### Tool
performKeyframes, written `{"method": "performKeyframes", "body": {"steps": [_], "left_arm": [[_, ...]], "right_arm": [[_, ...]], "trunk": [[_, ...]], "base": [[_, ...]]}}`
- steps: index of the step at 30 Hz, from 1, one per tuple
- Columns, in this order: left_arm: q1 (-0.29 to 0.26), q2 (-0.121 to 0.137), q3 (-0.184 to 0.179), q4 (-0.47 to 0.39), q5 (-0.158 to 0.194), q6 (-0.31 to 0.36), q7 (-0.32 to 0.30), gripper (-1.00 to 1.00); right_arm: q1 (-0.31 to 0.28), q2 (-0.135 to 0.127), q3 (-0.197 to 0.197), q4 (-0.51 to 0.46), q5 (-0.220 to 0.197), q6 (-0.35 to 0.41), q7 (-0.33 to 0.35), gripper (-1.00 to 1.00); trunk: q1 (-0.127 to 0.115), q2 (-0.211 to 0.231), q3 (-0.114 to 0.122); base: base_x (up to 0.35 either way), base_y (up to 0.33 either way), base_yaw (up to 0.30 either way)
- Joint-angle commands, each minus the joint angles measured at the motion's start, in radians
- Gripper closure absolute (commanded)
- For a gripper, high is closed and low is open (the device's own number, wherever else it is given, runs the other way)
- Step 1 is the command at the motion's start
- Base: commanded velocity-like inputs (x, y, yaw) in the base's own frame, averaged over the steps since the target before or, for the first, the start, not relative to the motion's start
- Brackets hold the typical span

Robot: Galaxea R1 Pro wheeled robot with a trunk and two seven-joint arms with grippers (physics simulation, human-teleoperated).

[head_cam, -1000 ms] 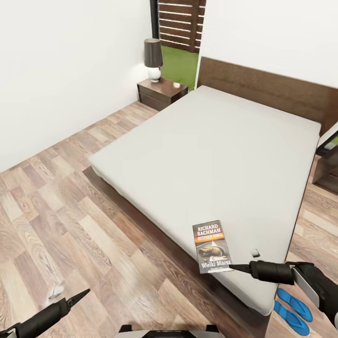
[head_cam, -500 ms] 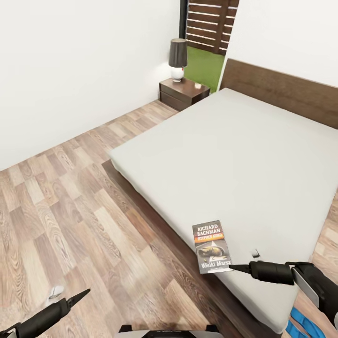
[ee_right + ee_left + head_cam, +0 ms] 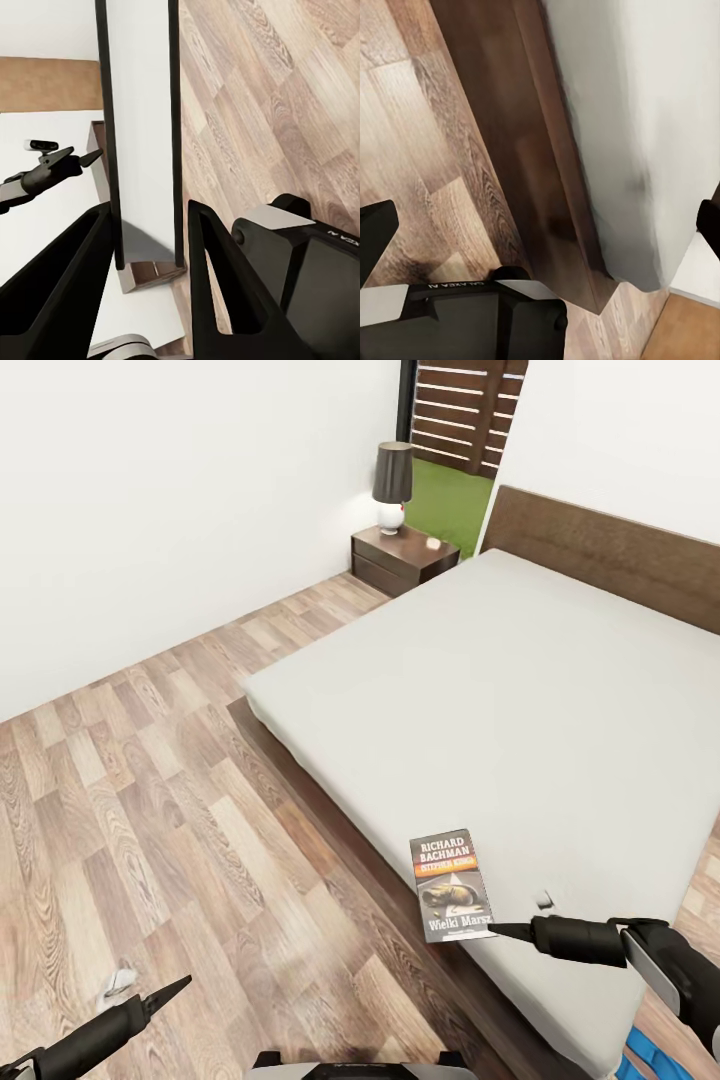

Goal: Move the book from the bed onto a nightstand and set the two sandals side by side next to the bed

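Book (image 3: pixel 452 885) is held in the air above the near edge of the bed (image 3: pixel 470 690), clamped at its lower right corner by the right gripper (image 3: pixel 497 931). In the right wrist view the thin book (image 3: pixel 142 135) stands edge-on between the two black fingers (image 3: pixel 217 255), which press on it from both sides.

Going from the left of the head view: the left gripper (image 3: pixel 170 990) hangs low over the wood-plank floor (image 3: pixel 130 790), and its fingers look close together there. In the left wrist view, however, the black fingers (image 3: pixel 375 232) sit at opposite edges of the picture, clearly apart, with nothing between them; behind them are the dark base of the bed (image 3: pixel 532 150) and the floor.

Farther back, against the white wall, the nightstand (image 3: pixel 403 558) stands just beside the head of the bed, with a lamp (image 3: pixel 392 485) that has a dark shade on top of it.

At the bottom right corner of the head view a small blue piece of a sandal (image 3: pixel 640 1066) shows on the floor next to the bed.
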Motion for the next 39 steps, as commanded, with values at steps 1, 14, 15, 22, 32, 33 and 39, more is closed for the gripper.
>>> {"method": "performKeyframes", "body": {"steps": [1, 14, 15, 22, 32, 33, 39], "left_arm": [[-0.001, 0.000, 0.003, 0.000, -0.001, 0.005, -0.004, -1.00], [-0.001, -0.009, 0.003, 0.000, -0.001, 0.005, -0.002, -1.00], [-0.001, -0.012, 0.003, 0.000, -0.001, 0.005, -0.002, -1.00], [-0.001, -0.023, 0.001, 0.000, -0.001, 0.005, -0.002, -1.00], [-0.001, -0.057, -0.001, 0.002, -0.014, 0.004, 0.003, -1.00], [-0.001, -0.061, -0.001, 0.003, -0.026, 0.003, 0.005, -1.00], [0.000, -0.081, -0.001, 0.070, -0.116, -0.077, 0.065, -1.00]], "right_arm": [[-0.001, -0.001, 0.005, 0.000, -0.009, 0.008, 0.000, 1.00], [-0.001, -0.001, 0.005, 0.000, -0.007, 0.007, -0.005, 1.00], [-0.001, -0.001, 0.006, 0.000, -0.007, 0.007, -0.007, 1.00], [0.003, 0.000, 0.010, 0.047, 0.070, 0.004, -0.013, 1.00], [0.010, 0.053, 0.010, 0.382, 0.181, -0.282, -0.004, 1.00], [0.010, 0.055, 0.010, 0.407, 0.181, -0.295, -0.004, 1.00], [0.010, 0.057, 0.010, 0.451, 0.183, -0.316, -0.003, 1.00]], "trunk": [[0.001, -0.002, -0.001], [0.001, -0.002, -0.001], [0.001, -0.002, -0.001], [0.001, -0.002, -0.001], [0.001, -0.002, -0.001], [0.001, -0.002, -0.001], [0.001, -0.002, -0.001]], "base": [[0.000, 0.000, 0.000], [0.000, 0.000, 0.173], [0.000, 0.000, 0.292], [0.000, 0.000, 0.296], [0.000, 0.000, 0.297], [0.000, 0.000, 0.297], [0.000, 0.000, 0.297]]}}
